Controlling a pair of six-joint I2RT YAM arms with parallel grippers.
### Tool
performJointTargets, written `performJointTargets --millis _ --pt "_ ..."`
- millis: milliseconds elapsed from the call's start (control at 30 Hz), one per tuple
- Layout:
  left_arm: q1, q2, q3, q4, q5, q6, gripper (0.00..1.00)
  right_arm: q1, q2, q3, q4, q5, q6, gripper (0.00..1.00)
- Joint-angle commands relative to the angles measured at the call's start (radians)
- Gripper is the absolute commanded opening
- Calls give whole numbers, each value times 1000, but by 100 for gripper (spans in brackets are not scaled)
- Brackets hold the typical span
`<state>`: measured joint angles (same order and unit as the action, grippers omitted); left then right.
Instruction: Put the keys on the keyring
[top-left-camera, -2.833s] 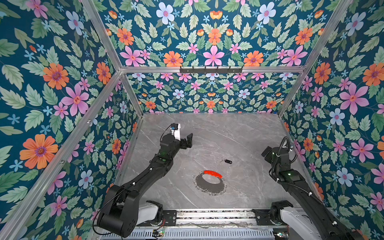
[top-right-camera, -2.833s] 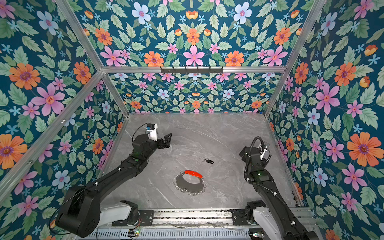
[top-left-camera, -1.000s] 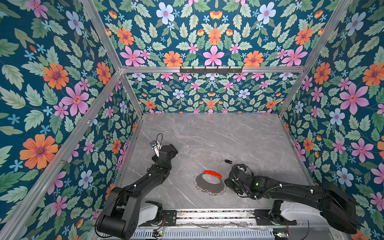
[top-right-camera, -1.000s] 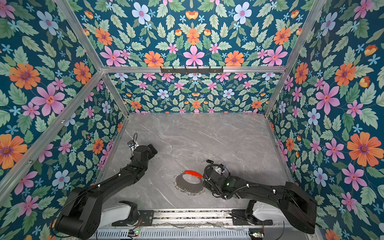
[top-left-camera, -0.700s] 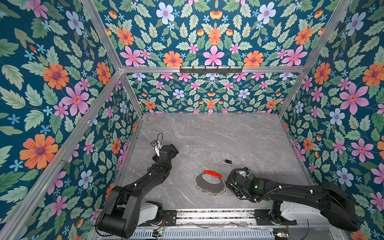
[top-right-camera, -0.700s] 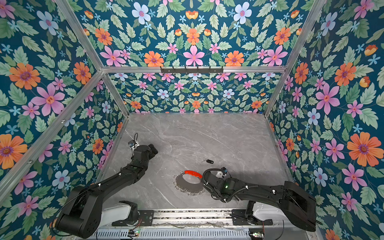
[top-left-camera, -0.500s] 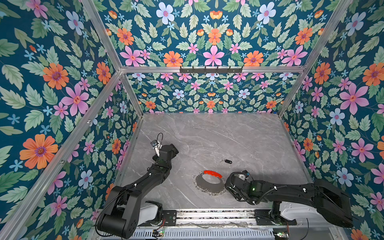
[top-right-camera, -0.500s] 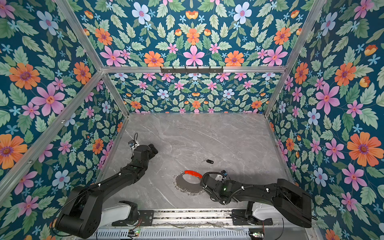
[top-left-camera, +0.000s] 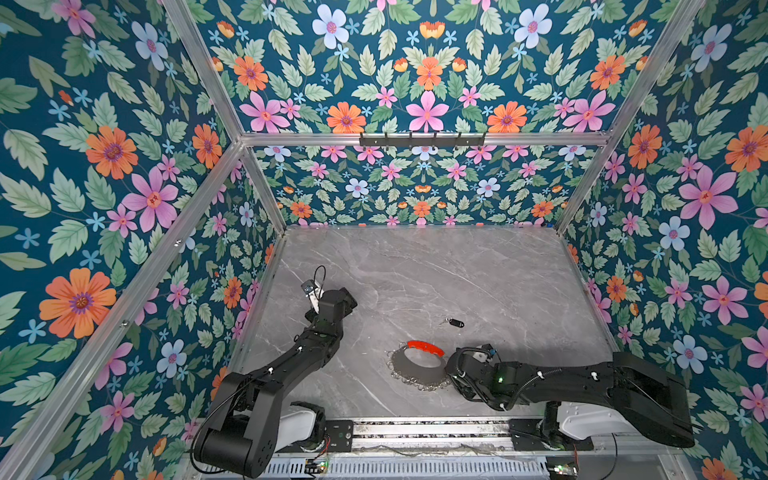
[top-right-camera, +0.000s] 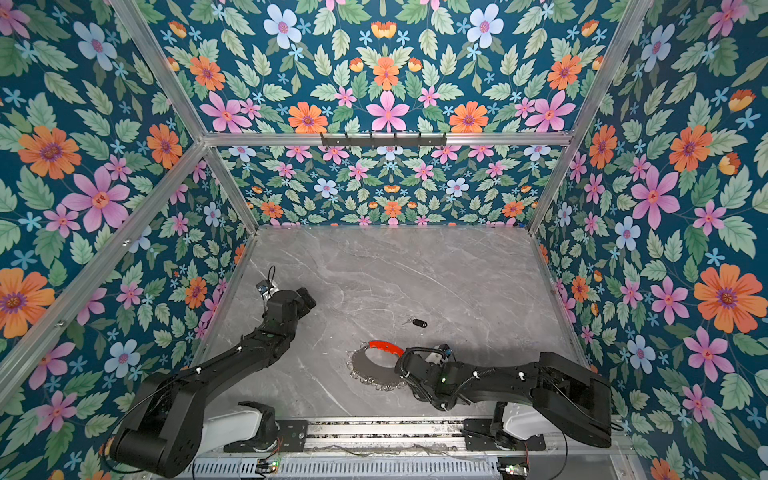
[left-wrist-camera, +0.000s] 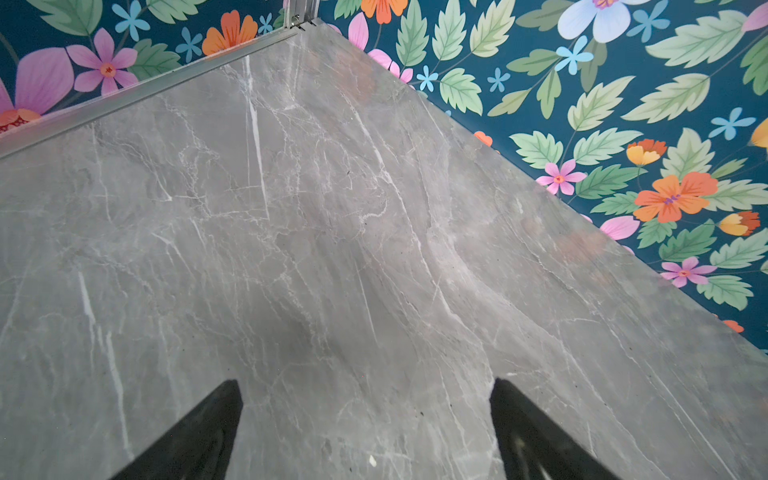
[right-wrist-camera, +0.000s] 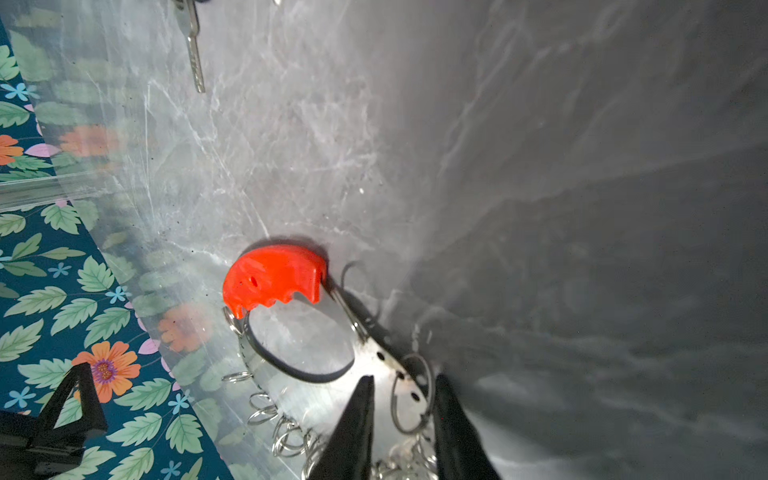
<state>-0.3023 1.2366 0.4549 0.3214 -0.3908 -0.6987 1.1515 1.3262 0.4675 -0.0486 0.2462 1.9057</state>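
I am watching the keyring (top-left-camera: 415, 375) lying flat on the table (top-left-camera: 457, 266), close to the front rail (top-left-camera: 415, 430), with its red piece (top-left-camera: 424, 347) turned toward the back wall (top-left-camera: 415, 195). The keys (top-left-camera: 455, 322) are lying a little beyond that red piece, apart from the disc and touching nothing else.

The right arm (top-left-camera: 561, 378) is stretching low along the front edge and reaching the right rim of the keyring. In the right wrist view the right jaws are standing narrow, one over the grey rim and one just outside it, with a silver loop (right-wrist-camera: 411, 392) between them. Whether they are pinching it I cannot tell.

The left arm (top-left-camera: 307, 353) is hanging near the left wall (top-left-camera: 249, 266), and the left jaws are spread wide with only bare table between them.

Behind the keys the table is lying open up to the back wall, and also toward the right wall (top-left-camera: 602, 266).
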Motion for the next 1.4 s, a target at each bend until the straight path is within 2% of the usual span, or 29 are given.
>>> performJointTargets --millis 0,200,300,433,533,733,800,967,1100,1200,1367 --pt "2 -6 2 12 -6 16 96 1 3 3 -48 16 87 13" --pt "0 -3 4 11 -6 14 96 1 3 37 -105 36 62 3" --pt "1 0 5 10 -3 15 96 1 5 77 -161 74 -20 0" --pt "2 -1 8 11 -16 24 96 -3 35 222 -331 169 -264 0" --pt "1 -3 13 12 -13 31 95 -46 58 317 -381 178 -489 0" --pt "1 -2 7 57 69 107 93 -201 91 439 -309 -3 -878 0" --pt "0 -19 4 60 112 167 85 -258 103 488 -303 -82 -985 0" --pt "1 -132 -11 -58 210 116 86 -394 168 529 -225 -275 -1051 0" --pt "-3 -250 -108 -54 323 43 86 -430 305 599 -180 -333 -1067 0" --pt "-32 -338 -163 -77 291 31 85 -431 423 697 -218 -375 -1087 0" --pt "-51 -453 -159 -236 219 74 87 -431 492 738 -210 -385 -1064 0"
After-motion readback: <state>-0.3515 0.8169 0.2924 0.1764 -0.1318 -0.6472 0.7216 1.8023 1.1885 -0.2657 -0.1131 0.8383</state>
